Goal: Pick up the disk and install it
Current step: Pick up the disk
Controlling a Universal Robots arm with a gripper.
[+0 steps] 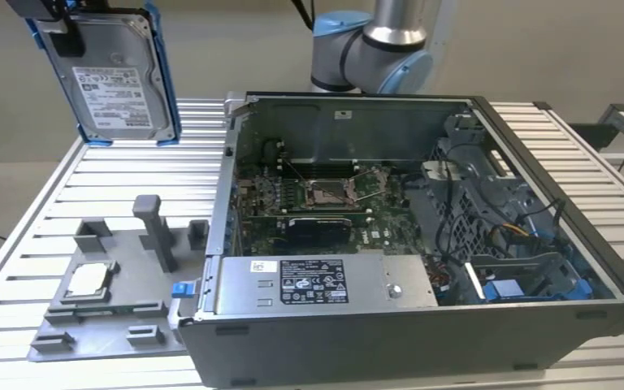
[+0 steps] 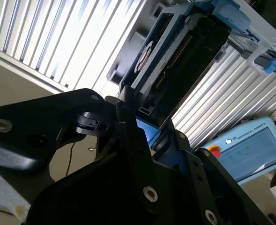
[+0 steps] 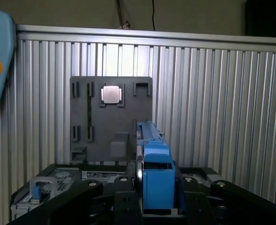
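While clamped in the tool (image 1: 65,36), the disk (image 1: 117,73) hung at ten o'clock from the open computer case (image 1: 399,341).

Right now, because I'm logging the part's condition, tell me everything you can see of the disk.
The disk is a rectangular silver-grey metal drive with a white printed label on its face and a blue plastic frame along both long edges. It hangs upright, clear of the slatted table, at the exterior view's left of the open computer case. The claw grips its top end. In the second wrist view its other face looks dark, with a row of connector pins.
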